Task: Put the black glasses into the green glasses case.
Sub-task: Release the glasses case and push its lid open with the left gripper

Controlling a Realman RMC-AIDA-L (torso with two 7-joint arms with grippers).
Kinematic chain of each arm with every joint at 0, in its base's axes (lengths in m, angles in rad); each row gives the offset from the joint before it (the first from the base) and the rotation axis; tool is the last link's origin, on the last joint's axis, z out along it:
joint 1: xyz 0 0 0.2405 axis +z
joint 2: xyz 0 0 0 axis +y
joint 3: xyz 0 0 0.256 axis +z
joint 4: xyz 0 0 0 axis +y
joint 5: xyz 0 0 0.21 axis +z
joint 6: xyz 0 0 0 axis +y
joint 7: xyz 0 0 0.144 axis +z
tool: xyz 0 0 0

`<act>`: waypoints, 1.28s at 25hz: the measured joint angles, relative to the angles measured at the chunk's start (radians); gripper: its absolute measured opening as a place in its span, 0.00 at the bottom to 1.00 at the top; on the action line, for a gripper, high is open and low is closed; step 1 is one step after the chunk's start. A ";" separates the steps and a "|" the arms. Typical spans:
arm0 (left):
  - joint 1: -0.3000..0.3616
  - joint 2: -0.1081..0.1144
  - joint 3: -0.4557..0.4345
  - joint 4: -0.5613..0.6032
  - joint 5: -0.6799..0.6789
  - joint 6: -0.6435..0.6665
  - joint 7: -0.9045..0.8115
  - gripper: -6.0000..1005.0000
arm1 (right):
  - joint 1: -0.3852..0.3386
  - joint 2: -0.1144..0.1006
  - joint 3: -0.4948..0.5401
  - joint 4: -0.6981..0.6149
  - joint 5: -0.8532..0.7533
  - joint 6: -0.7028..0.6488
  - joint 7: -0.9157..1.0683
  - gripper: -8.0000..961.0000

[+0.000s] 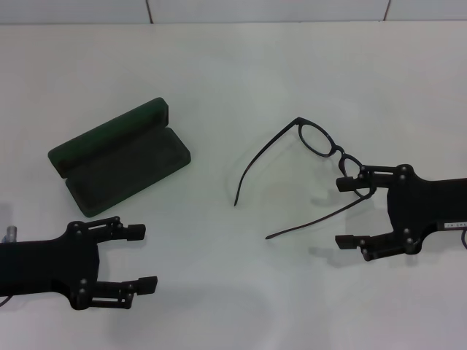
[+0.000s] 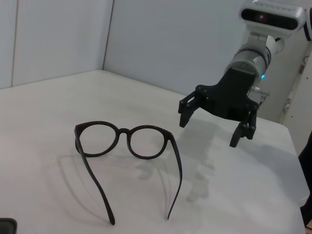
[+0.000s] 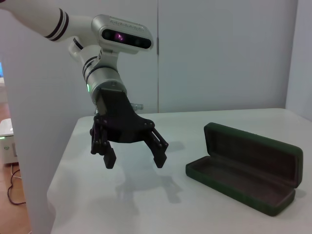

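Observation:
The black glasses (image 1: 337, 152) rest on the white table right of centre, temple arms unfolded and reaching toward the table's front; the left wrist view shows them standing on their rims and arm tips (image 2: 126, 132). My right gripper (image 1: 343, 213) is open at the glasses' right end. Its far finger touches or overlaps the nearer lens rim, and one temple arm runs below its fingers. The green glasses case (image 1: 128, 164) lies open at the left with its lid tipped back, and shows in the right wrist view (image 3: 239, 170). My left gripper (image 1: 142, 257) hovers open in front of the case, holding nothing.
The white table (image 1: 292, 73) reaches back to a pale wall. The left wrist view shows my right gripper (image 2: 209, 131) beyond the glasses. The right wrist view shows my left gripper (image 3: 135, 162) beside the case, near the table's side edge.

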 joint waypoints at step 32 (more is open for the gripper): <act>-0.201 -0.001 -0.014 0.656 0.256 -0.047 -0.915 0.87 | -0.008 0.001 0.005 0.000 0.001 -0.012 0.005 0.88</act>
